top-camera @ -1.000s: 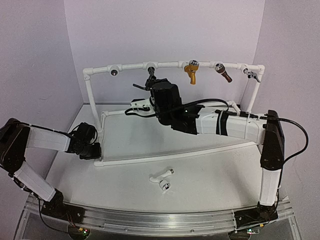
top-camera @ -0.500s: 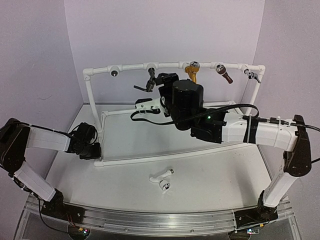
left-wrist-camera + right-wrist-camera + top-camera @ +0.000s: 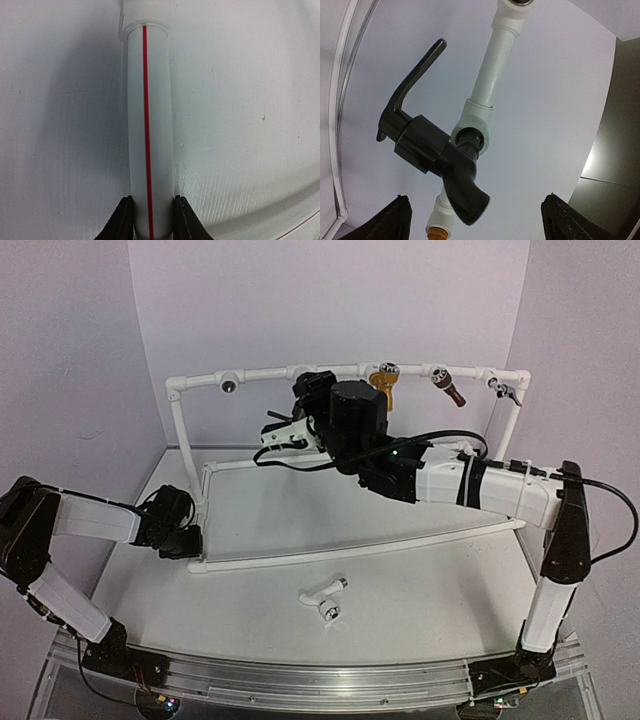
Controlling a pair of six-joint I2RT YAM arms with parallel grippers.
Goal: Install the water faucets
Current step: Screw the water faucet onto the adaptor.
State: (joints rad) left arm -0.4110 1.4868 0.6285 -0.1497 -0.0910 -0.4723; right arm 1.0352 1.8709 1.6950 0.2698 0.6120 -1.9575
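The white pipe frame [image 3: 350, 552] stands on the counter [image 3: 430, 610], its upper rail running across the far side. The black faucet [image 3: 435, 150] is up on that rail, toward 11 o'clock from the counter's middle, its neck entering a white fitting on the pipe. In the right wrist view its thin lever slants up toward 1 o'clock and its spout curls down toward 5 o'clock.

The right gripper [image 3: 482, 227] hovers right at it with its fingers spread wide, one tip on each side and neither touching the faucet. From above, the arm hides most of the faucet.

Further along the rail, toward 1 o'clock, hang the gold-yellow tap [image 3: 383, 383], the brown tap [image 3: 448, 387] and a small grey one [image 3: 503, 390].

The white faucet [image 3: 325, 598] lies on its side on the bare counter at 6 o'clock, just in front of the frame's near rail and apart from both arms.

Over at 9 o'clock the left gripper [image 3: 150, 225] is down low, pinching the frame's pipe near its corner, a finger pressed against each side of it.
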